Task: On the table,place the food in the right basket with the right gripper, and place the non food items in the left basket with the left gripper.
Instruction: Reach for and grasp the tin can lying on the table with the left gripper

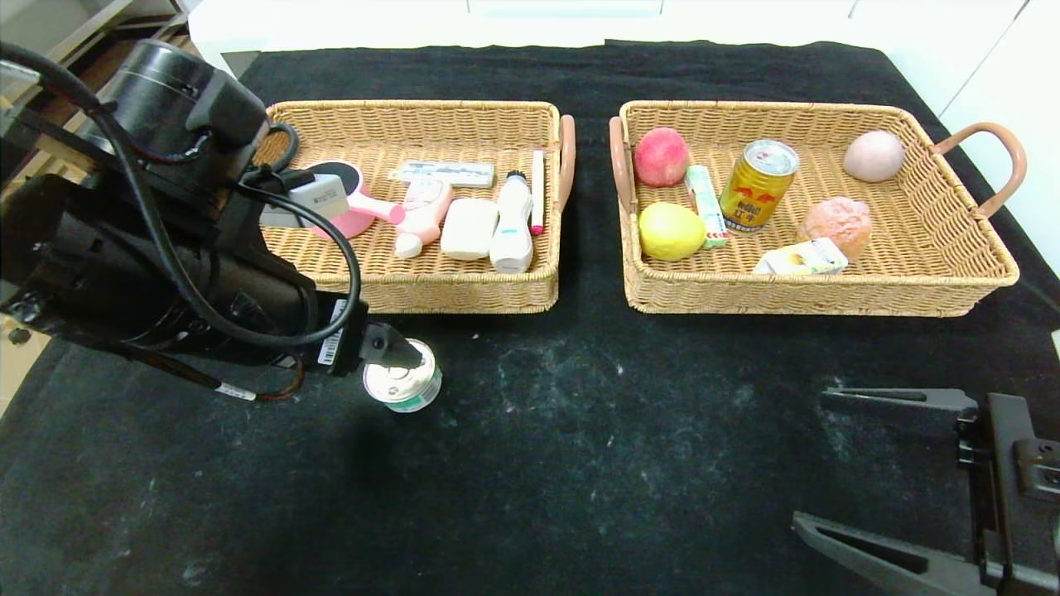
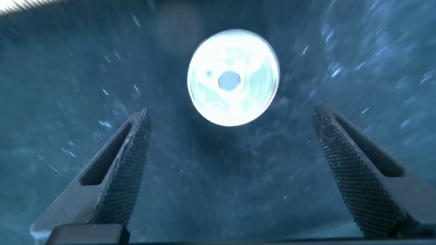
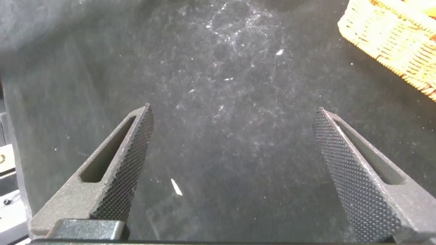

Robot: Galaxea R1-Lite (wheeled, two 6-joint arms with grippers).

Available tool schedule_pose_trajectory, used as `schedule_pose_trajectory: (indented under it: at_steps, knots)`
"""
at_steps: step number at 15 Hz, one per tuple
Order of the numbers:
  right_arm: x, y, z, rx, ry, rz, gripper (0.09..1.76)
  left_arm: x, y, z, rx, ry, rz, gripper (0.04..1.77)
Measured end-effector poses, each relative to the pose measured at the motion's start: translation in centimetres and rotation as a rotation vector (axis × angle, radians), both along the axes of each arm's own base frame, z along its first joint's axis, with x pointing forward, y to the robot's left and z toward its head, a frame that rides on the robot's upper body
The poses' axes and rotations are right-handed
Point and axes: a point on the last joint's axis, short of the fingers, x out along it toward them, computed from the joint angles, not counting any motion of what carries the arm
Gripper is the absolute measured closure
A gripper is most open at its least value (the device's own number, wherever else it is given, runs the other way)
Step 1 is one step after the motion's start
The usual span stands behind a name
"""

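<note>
Head view: a black tabletop point(image 1: 580, 430) carries two wicker baskets side by side at the far half. The left basket point(image 1: 464, 290) holds a pink mirror, a pink toy, a white soap bar point(image 1: 469, 228), a white bottle point(image 1: 513, 220), a pen and a flat card. The right basket point(image 1: 828, 294) holds a peach point(image 1: 661, 156), a lemon point(image 1: 671, 231), a gold can point(image 1: 758, 184), a green stick pack, a small carton, a pink lumpy item and a pale round item. A small tin point(image 1: 403, 384) with a silver lid stands upright on the tabletop, just near of the left basket's front wall. The left gripper point(image 1: 389, 352) hangs over the tin, one finger overlapping its lid. The right gripper point(image 1: 878, 472) sits at the near right, well apart from both baskets, jaws apart. Left wrist view: the tin point(image 2: 233, 77) lies beyond the fingertips point(image 2: 133, 146), centred between them; jaws wide apart, nothing between them. Right wrist view: the right gripper point(image 3: 231, 177) is over bare tabletop, jaws wide apart, with a corner of the right basket point(image 3: 398, 41) in view.
</note>
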Motion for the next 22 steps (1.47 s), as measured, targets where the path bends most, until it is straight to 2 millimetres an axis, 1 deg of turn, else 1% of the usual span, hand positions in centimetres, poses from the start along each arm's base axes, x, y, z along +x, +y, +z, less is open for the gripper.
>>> schedule_pose_trajectory:
  at_steps: [2, 7, 9, 15, 22]
  knots:
    - [0.0, 0.0, 0.0, -0.002, 0.0, 0.001, 0.14, 0.5, -0.6, -0.9, 0.034, 0.042, 0.0, 0.11]
    - [-0.1, 0.1, -0.1, -0.003, 0.001, 0.006, 0.14, 2.1, -1.6, -2.5, 0.075, 0.082, 0.012, 0.1]
    - [-0.1, 0.2, -0.1, -0.007, -0.001, -0.001, 0.14, 2.6, -2.1, -2.7, 0.076, 0.09, 0.01, 0.1]
    - [-0.2, 0.3, -0.1, -0.008, -0.001, -0.003, 0.14, 3.7, -2.7, -3.7, 0.107, 0.107, 0.028, 0.1]
    - [-0.2, 0.3, -0.1, -0.008, -0.002, -0.003, 0.14, 4.4, -3.0, -4.1, 0.107, 0.116, 0.043, 0.09]
